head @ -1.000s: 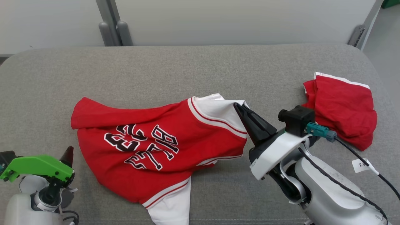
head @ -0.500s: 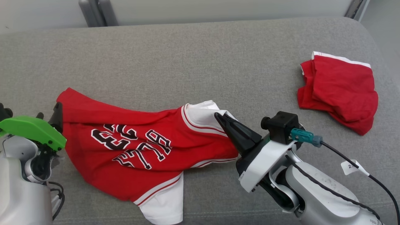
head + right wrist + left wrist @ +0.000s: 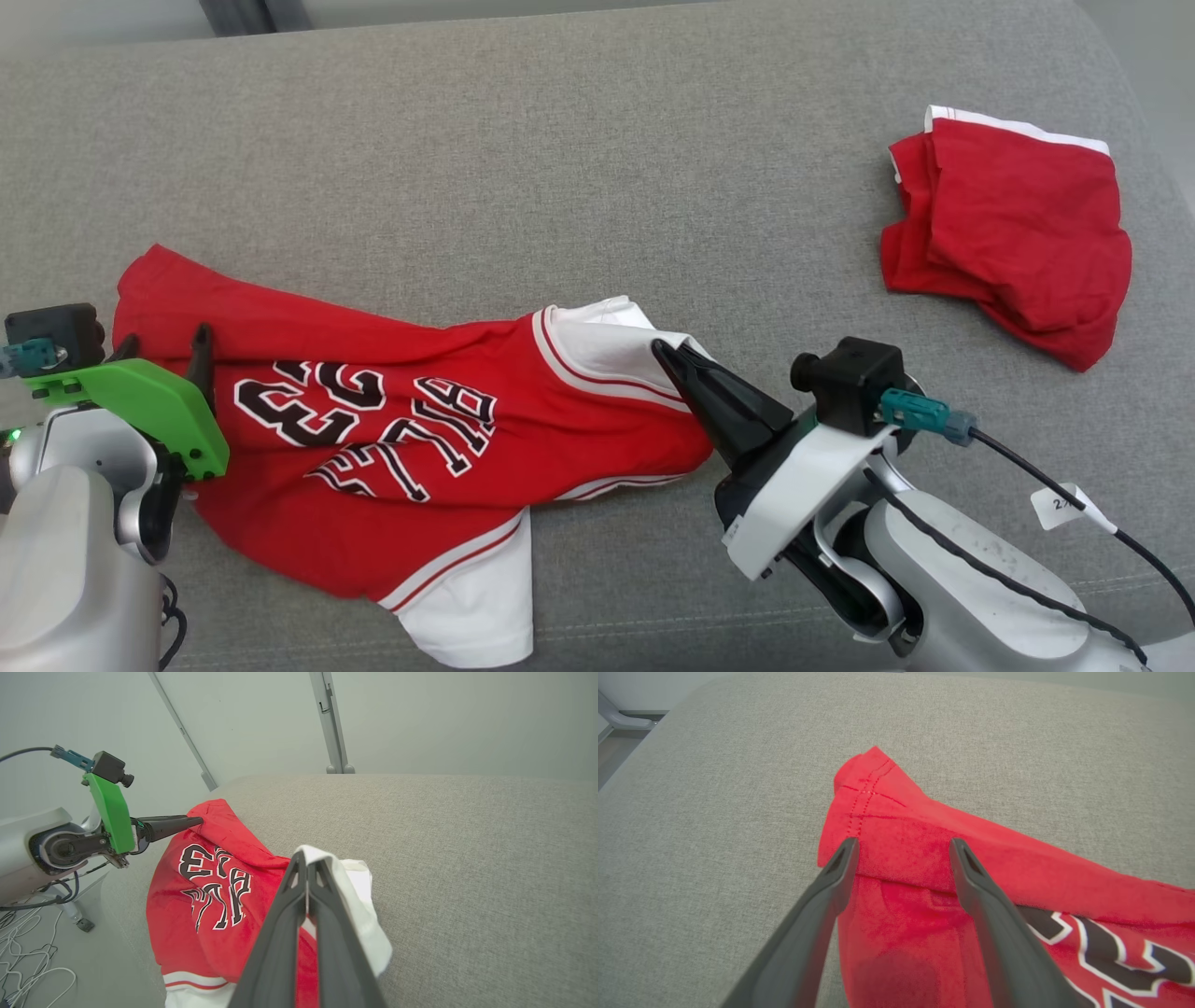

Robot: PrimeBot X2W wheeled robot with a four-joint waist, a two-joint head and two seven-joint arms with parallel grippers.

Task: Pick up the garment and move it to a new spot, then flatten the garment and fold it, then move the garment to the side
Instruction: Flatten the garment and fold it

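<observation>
**Two grippers meet at opposite ends of a red jersey**

A red jersey (image 3: 280,532) with black-and-white lettering lies rumpled on the near half of a grey cushion (image 3: 560,168), reaching from close to the cushion's left edge to about its middle. At the cushion's near left, the left gripper (image 3: 165,338), mounted under a green bracket (image 3: 140,401), holds its two dark fingers spread wide over the jersey's folded red corner. One fingertip sits on each side of the stitched hem, and it cannot be told whether they touch the cloth. Near the cushion's middle, the right gripper (image 3: 661,347) has its jaws pressed together on the jersey's white sleeve (image 3: 597,341), with a fold of white fabric pinched between the tips. At the cushion's far right, well apart from the jersey, a second red garment (image 3: 1013,233) with a white band lies folded.
</observation>
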